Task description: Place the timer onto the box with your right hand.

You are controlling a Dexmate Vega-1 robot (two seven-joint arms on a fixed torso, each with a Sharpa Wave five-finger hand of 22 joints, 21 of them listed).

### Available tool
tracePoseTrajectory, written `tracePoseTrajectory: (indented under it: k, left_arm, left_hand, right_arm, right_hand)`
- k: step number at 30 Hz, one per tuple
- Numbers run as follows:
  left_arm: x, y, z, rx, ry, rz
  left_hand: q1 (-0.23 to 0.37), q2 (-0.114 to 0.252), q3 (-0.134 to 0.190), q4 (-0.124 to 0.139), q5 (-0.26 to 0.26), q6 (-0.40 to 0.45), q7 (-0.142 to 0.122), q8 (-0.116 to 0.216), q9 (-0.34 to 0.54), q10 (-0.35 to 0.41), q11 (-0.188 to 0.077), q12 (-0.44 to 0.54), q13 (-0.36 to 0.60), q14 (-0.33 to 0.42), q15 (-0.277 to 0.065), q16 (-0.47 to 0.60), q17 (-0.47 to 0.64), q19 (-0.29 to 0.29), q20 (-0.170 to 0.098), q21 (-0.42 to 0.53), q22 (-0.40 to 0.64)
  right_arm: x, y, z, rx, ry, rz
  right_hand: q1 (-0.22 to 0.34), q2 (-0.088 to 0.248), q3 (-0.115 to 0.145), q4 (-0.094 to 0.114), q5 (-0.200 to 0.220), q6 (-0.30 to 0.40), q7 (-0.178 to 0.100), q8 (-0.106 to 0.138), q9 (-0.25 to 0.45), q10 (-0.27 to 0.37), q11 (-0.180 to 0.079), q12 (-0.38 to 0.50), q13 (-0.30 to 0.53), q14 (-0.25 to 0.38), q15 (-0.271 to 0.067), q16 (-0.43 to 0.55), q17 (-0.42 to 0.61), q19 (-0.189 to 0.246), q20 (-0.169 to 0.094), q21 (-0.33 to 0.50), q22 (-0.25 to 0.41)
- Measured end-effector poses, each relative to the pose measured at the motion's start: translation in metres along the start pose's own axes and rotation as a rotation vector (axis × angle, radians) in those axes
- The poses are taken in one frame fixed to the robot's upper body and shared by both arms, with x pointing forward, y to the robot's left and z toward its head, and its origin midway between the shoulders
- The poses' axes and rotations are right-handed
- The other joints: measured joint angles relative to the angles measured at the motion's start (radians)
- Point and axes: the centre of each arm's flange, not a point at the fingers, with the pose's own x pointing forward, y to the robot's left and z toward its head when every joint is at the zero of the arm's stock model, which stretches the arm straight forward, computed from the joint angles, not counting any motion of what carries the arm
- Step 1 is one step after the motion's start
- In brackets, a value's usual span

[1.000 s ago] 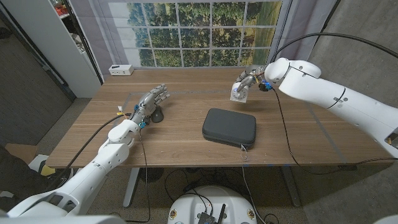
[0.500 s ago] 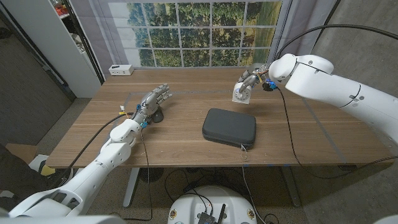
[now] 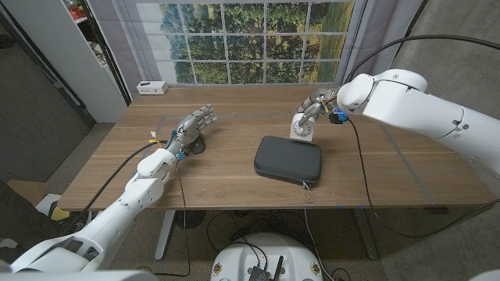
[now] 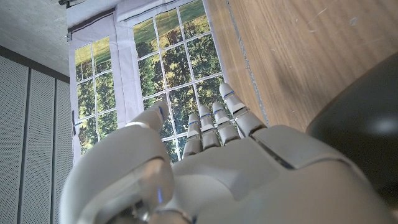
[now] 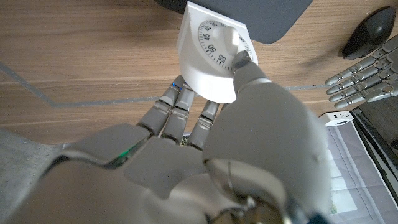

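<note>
So the right hand (image 3: 312,109) has the white square kitchen timer with the round dial (image 3: 301,127) pinched between its thumb and fingers, up in the air just past the far edge of the dark grey rounded zip case (image 3: 287,159) that's standing in for the box. The right wrist view shows it well: dial face (image 5: 219,42) towards the camera, thumb pressed near the knob, the other fingers (image 5: 177,102) tucked behind the back of the body. That grip makes sense to me, since it leaves the timer's lower edge free to touch down first.

The timer isn't on the case yet. It looks near the far rim, tilted a bit, and I'd guess the carry is almost over with only the lowering and letting go left. The lid looks slightly domed, so landing it nearer the middle seems safer.

The left hand (image 3: 191,127) holds nothing, fingers straight and a little apart, parked over by a small black rounded object (image 3: 199,145) on the wooden table (image 3: 219,176), well clear of the action.
</note>
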Motion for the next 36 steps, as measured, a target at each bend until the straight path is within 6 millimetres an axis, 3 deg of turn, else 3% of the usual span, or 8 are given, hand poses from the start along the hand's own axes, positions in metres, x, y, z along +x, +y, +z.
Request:
tracePoseTrajectory:
  k: [26, 31, 36]
  left_arm:
    - [0.011, -0.005, -0.004, -0.003, 0.017, -0.054]
    - [0.011, -0.007, -0.005, -0.005, 0.019, -0.057]
    - [0.012, -0.008, -0.006, -0.007, 0.022, -0.059]
  left_hand:
    - [-0.007, -0.007, -0.003, -0.003, 0.000, 0.000, 0.000, -0.008, 0.000, 0.000, 0.000, 0.000, 0.000, 0.000, 0.000, 0.000, 0.000, 0.004, 0.004, -0.008, 0.000]
    - [-0.007, -0.007, 0.001, -0.010, 0.000, 0.000, 0.000, -0.008, 0.000, 0.000, 0.000, 0.000, 0.000, 0.000, 0.000, 0.000, 0.000, 0.004, 0.004, -0.008, 0.000]
    - [-0.010, -0.004, 0.001, -0.010, 0.000, 0.000, 0.000, -0.008, 0.000, 0.000, 0.000, 0.000, 0.000, 0.000, 0.000, 0.000, 0.000, 0.004, 0.004, -0.008, 0.000]
  right_arm:
    - [-0.017, 0.047, -0.003, 0.098, 0.034, 0.053]
    - [-0.017, 0.053, -0.005, 0.109, 0.039, 0.071]
    - [-0.017, 0.056, -0.005, 0.114, 0.043, 0.082]
  right_hand:
    - [-0.004, 0.009, -0.004, 0.004, -0.003, 0.009, 0.001, -0.007, 0.005, 0.000, 0.000, 0.000, 0.018, 0.002, -0.005, -0.024, 0.000, -0.007, 0.004, 0.000, 0.000]
    - [-0.005, 0.011, -0.005, 0.005, -0.003, 0.009, 0.001, -0.008, 0.005, -0.013, 0.002, -0.012, 0.023, -0.010, -0.020, -0.043, 0.000, -0.012, -0.001, 0.000, 0.000]
    - [0.006, 0.032, -0.020, 0.021, -0.003, -0.014, -0.006, -0.021, 0.005, -0.049, 0.008, -0.035, 0.023, -0.029, -0.039, -0.070, 0.005, -0.025, 0.012, 0.000, 0.000]
